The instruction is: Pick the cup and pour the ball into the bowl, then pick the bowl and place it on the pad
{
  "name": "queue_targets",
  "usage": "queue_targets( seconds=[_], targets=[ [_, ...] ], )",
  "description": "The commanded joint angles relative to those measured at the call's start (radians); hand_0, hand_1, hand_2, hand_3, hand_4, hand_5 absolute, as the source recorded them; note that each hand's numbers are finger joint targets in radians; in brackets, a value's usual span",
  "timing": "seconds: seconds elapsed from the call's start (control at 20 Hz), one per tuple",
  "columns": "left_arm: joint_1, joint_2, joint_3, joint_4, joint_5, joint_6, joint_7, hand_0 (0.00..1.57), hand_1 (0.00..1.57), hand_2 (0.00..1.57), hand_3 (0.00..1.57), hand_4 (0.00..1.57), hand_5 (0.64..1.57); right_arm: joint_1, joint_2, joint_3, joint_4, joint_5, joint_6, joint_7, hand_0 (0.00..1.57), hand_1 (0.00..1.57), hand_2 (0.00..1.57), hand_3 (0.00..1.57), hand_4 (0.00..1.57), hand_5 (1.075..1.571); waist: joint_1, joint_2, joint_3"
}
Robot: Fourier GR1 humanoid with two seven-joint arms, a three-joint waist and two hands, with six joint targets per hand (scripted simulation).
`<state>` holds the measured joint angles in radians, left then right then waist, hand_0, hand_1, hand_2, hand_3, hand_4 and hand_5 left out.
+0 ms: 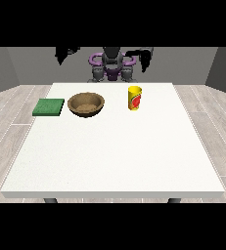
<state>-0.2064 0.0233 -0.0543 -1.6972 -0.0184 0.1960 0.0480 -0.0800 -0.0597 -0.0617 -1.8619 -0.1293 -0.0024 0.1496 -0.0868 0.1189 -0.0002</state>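
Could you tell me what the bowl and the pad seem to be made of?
The bowl looks like wood: brown, matte, with a speckled inside. The pad looks like soft foam or cloth, though that is uncertain: flat, dull green, no shine.

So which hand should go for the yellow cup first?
The robot's left hand, the one at the view's right. It is raised almost straight behind the cup, while the other hand hangs beyond the bowl and green pad.

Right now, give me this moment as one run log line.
stage: not started | cup: upright, right of bowl | pad: left of bowl, bare | both hands: raised, holding nothing
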Motion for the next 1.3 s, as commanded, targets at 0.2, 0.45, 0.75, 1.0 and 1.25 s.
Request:
queue_targets(
  seconds=[0.2,0.45,0.75,1.0,1.25],
  targets=[
    [-0.024,0.039,0.085,0.274,0.038,-0.087,-0.275,0.0,0.0,0.0,0.0,0.36,1.483,-0.069,-0.083,-0.13,0.08,-0.097,0.074,-0.076,0.0,0.0,0.0,0.0,0.68,1.551,-0.01,0.098,-0.0002],
    [-0.024,0.011,0.095,0.491,0.015,-0.09,-0.433,0.0,0.0,0.0,0.0,0.0,1.451,-0.009,-0.089,-0.13,0.14,-0.1,0.124,-0.127,0.0,0.0,0.0,0.0,0.67,1.559,-0.018,0.056,0.0],
    [-0.15,0.046,0.152,0.685,0.04,-0.131,-0.478,0.0,0.0,0.0,0.0,0.16,1.432,-0.034,-0.11,-0.17,0.261,-0.109,0.161,-0.204,0.0,0.0,0.0,0.0,0.67,1.562,-0.005,0.03,0.0002],
    [-0.223,0.047,0.191,0.851,0.033,-0.114,-0.61,0.0,0.0,0.0,0.0,0.18,1.423,-0.089,-0.153,-0.2,0.288,-0.139,0.176,-0.168,0.0,0.0,0.0,0.0,0.68,1.564,-0.025,0.072,-0.0001],
    [-0.259,0.053,0.265,0.998,0.066,-0.088,-0.74,0.0,0.0,0.0,0.0,0.89,1.555,-0.057,-0.146,-0.173,0.209,-0.136,0.201,-0.187,0.0,0.0,0.0,0.0,0.67,1.566,-0.089,0.131,-0.0006]
  ],
)
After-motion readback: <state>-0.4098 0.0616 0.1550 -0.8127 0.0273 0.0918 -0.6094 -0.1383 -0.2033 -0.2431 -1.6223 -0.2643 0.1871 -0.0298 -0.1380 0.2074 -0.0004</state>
